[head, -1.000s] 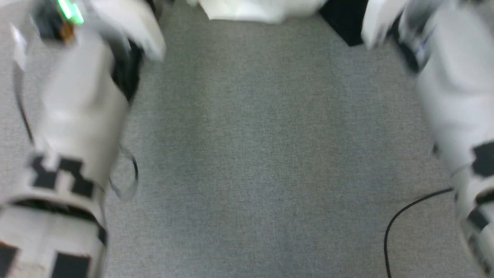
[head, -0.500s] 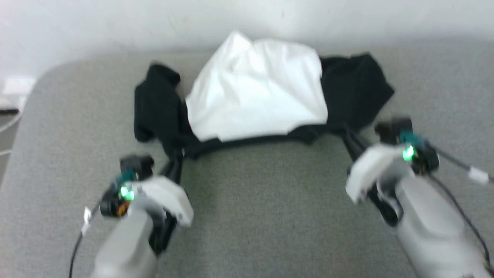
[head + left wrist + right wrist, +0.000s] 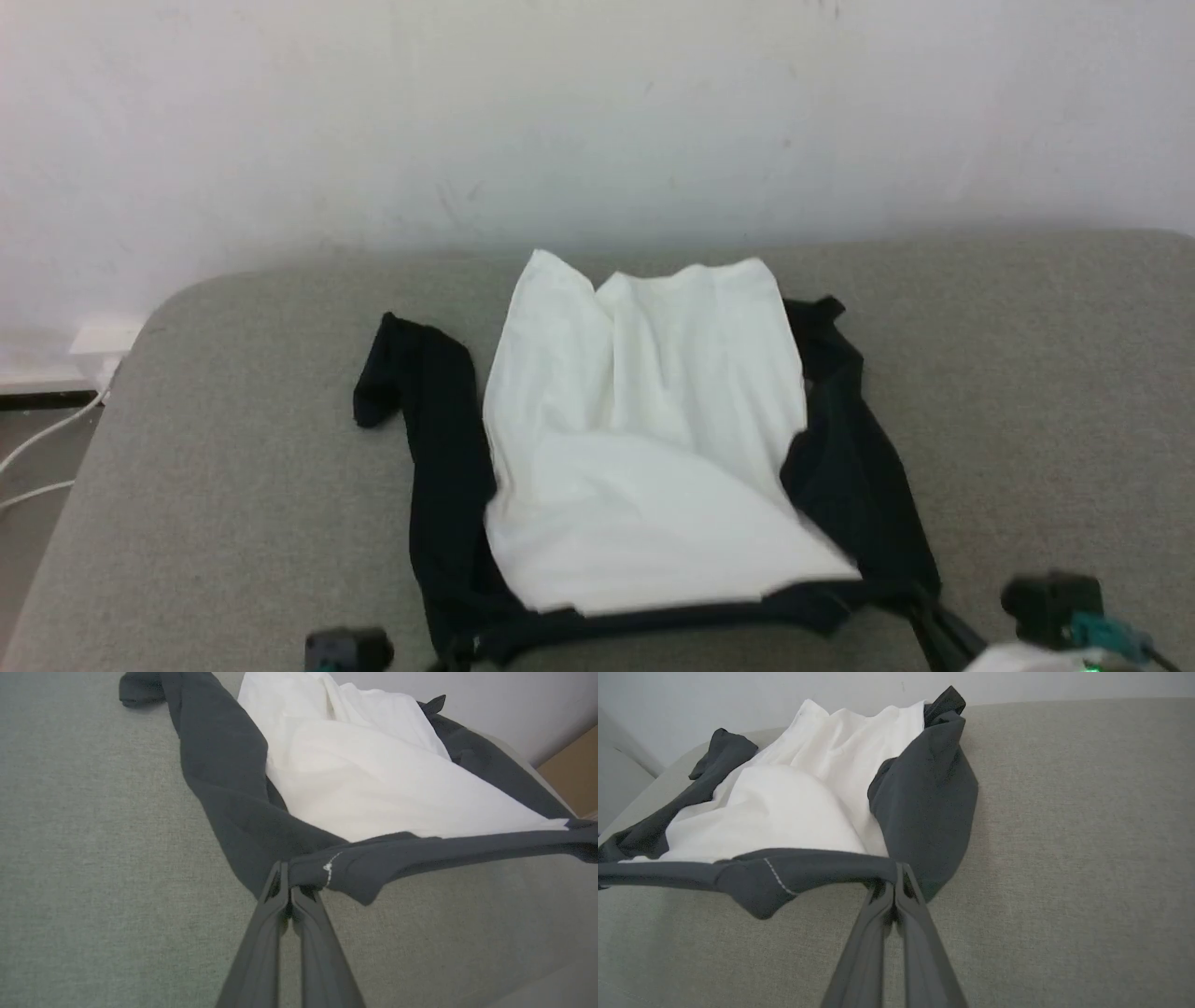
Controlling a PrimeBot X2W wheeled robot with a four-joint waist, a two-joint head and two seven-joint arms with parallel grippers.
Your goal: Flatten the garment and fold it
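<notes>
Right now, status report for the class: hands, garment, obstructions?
Left hand shut on garment, black edge. Right hand likewise; edge taut between them. White panel rumpled. White cables beside surface, apart.

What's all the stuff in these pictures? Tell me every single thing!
soft white top with black long sleeves: one, white middle and black sides, crumpled on the grey surface, with its near black edge stretched between the two tools
grey woven fabric surface: one, grey, under the top
plain wall: one, white, behind the surface
thin cables: two as far as I can tell, white, low at the far left
flat brown panel: one, brown, past the surface's edge by the wall
left tool: one, dark grey, shut on one end of the top's black edge
right tool: one, dark grey, shut on the other end
</notes>
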